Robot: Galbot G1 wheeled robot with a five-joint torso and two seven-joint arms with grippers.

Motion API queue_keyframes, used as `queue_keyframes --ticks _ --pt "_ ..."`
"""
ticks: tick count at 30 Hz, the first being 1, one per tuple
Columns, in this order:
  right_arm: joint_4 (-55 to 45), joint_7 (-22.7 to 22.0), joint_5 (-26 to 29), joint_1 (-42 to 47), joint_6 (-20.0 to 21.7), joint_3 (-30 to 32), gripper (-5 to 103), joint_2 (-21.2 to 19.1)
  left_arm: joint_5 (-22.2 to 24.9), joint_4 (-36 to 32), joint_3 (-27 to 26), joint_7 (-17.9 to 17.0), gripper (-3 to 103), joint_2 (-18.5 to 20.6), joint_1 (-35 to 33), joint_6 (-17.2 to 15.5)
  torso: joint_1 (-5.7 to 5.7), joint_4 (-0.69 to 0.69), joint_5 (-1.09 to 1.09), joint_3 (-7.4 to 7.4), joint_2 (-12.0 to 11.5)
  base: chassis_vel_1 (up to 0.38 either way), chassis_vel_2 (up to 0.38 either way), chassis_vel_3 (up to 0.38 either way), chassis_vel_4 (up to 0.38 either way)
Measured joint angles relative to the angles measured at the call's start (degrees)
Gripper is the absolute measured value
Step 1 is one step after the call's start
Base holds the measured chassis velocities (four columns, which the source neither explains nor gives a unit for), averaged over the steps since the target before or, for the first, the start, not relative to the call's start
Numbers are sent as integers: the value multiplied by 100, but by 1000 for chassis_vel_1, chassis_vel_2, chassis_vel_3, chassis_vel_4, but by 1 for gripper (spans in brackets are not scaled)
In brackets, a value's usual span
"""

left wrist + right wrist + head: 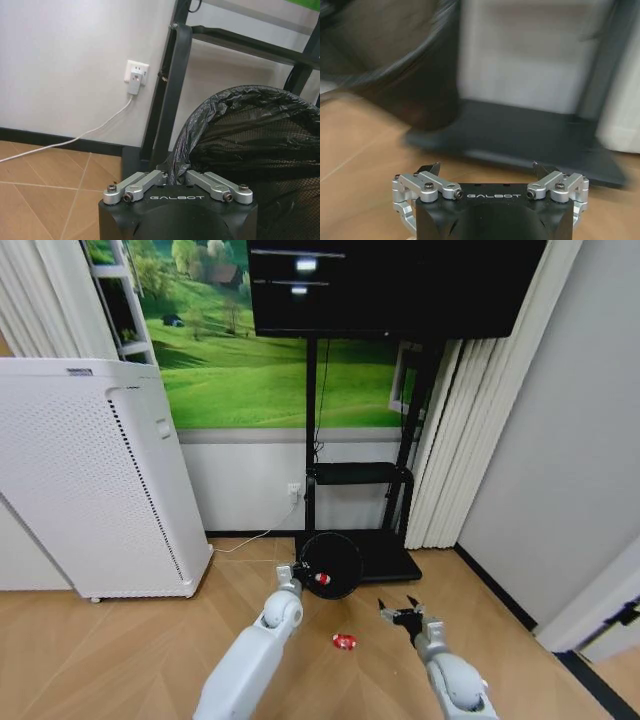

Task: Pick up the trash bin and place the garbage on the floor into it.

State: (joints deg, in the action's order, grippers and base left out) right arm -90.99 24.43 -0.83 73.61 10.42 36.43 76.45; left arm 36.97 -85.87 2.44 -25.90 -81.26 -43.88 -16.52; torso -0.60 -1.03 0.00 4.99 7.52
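The left gripper point(296, 571) is clenched on the rim of the trash bin point(331, 563), which hangs tilted in front of the TV stand base point(385, 558) with its mouth turned toward the camera; in the left wrist view the fingers pinch the bag-lined rim point(181, 150). The bin looks light, a thin mesh shell with a crinkled black liner point(240, 102), so 1 rim grip should carry it, though the liner may slip between the pads. Inside the bin lies 1 red-and-white wrapper point(322, 579); another wrapper point(344, 642) lies on the wood floor point(120, 650) between the 2 arms. It is tiny, soft and crumpled, best pinched from above across its middle. The right gripper point(405, 615) hovers low over the floor, spread wide and empty, to the right of that wrapper. The right wrist view is smeared, so the bin's edge there is hard to make out.
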Motion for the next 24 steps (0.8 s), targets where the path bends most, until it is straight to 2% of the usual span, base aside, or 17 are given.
queue_keyframes --ticks 2,5,7,11,13,19,24 --pt "520 912 -423 -292 -63 -245 100 -149 7 0 14 0 3 14 52 0 0 0 -1 0 0 39 40 -27 -59" --pt "776 1168 -628 -491 -124 -419 100 -210 5 19 15 0 3 0 83 0 0 0 0 0 0 10 9 -8 -20" --pt "1266 1437 -1324 -960 -289 -877 100 -285 -3 82 11 16 3 -50 151 -1 0 0 0 0 0 0 0 0 0" --pt "1575 1536 -1705 -1308 -351 -1301 100 -316 -8 122 16 58 3 -77 222 -5 0 -2 0 0 0 0 0 0 0" --pt "1998 1649 -2108 -1712 -363 -1714 100 -253 -26 178 19 72 3 -153 286 -7 0 -1 -1 0 0 0 0 0 0" --pt "2527 1750 -2567 -2049 -397 -2042 100 -133 2 159 104 14 3 -228 360 -29 0 0 -1 0 0 0 0 0 0" --pt "3137 1592 -2883 -2260 -520 -2141 100 -17 83 -19 146 -114 3 -182 394 -94 0 -2 -1 0 0 0 0 0 0"
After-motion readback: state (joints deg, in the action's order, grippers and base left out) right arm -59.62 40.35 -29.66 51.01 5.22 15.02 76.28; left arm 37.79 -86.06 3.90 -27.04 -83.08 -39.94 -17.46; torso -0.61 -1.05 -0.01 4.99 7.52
